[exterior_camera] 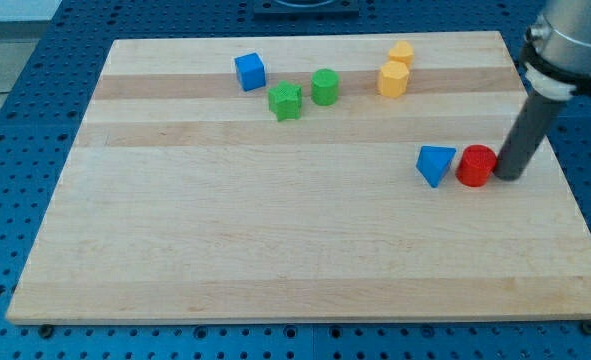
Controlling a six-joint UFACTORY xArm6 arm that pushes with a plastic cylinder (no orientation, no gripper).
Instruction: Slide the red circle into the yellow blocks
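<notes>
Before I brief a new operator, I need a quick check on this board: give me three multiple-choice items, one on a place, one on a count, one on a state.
1. Where is my tip?
A. at the view's right of the red circle
B. beside the green blocks
C. at the board's left edge

2. How many yellow blocks?
A. one
B. two
C. four

3. The red circle and the blue triangular block are:
A. stacked
B. far apart
C. side by side

Key: 1 A, the rod ends right beside it. 2 B, yellow blocks sit paired at the view's top. 3 C, they are neighbours.
</notes>
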